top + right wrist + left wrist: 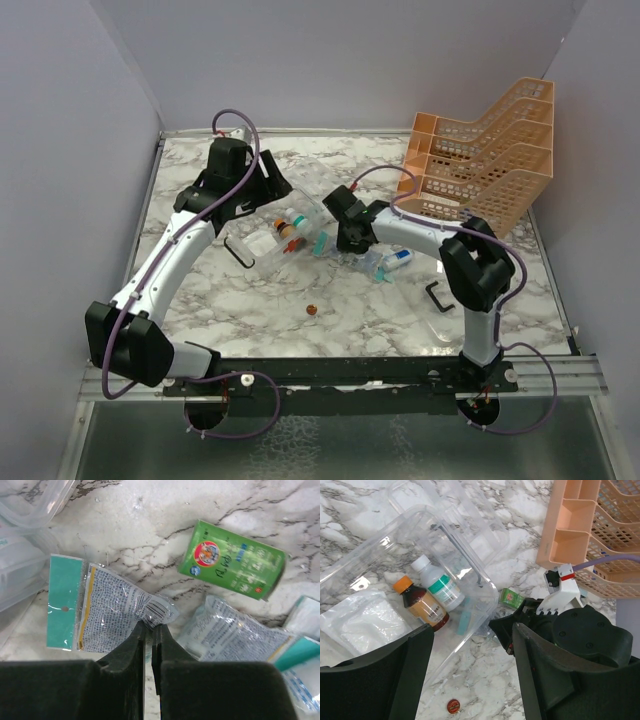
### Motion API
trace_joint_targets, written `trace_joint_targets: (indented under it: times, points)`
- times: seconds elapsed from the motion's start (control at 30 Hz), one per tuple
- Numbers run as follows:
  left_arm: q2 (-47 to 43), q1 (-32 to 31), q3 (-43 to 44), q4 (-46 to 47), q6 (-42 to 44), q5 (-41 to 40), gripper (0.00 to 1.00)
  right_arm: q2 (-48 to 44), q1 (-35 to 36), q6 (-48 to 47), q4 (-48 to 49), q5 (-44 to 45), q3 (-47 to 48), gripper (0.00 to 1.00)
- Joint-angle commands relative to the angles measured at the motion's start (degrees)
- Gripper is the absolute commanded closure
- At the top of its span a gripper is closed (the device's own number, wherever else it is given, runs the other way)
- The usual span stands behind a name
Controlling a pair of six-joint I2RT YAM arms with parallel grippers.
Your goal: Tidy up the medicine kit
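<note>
right tool [151, 630] low on sachet [105, 611] (pinch)

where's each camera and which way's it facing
top external: above and behind the robot, looking down on the table; left arm, right arm show.
left wrist: on the left arm, facing down at the medicine kit; open left tool frames it.
right wrist: on the right arm, facing down at the sachet its right tool pinches.
shared: both wrist views show the green box.

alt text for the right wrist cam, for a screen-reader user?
The right arm's fingers are shut on the crumpled corner of a teal-headed sachet lying on the marble table. A green box lies beyond it, a second sachet to its right, and the clear medicine kit's edge at upper left.
</note>
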Motion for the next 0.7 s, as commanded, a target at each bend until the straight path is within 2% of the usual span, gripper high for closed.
trace_joint_targets:
  times: [0.0,0.2,0.37,0.6,0.67]
  points:
    - [-1.65,-0.11,-1.38,4.21,0.56,8.27,0.32,-8.82,0.17,0.83,0.23,2.08,-2.22,0.98]
    - [-1.11,-0.5,-4.59,9.22,-1.92,19.16,0.32,-18.2,0.17,4.86,-0.03,1.86,-5.53,0.97]
    - [1.44,-1.91,-5.93,13.39,-3.82,28.65,0.3,-23.71,0.17,5.15,2.72,-2.43,-6.5,0.97]
    - [6.42,-3.32,-3.9,13.26,-3.73,35.49,0.3,-28.49,0.17,0.5,11.56,-9.39,-8.93,0.95]
    - [7.9,-3.65,-3.1,12.55,-3.57,36.4,0.35,-28.49,0.17,-0.58,12.37,-10.45,-8.95,0.95]
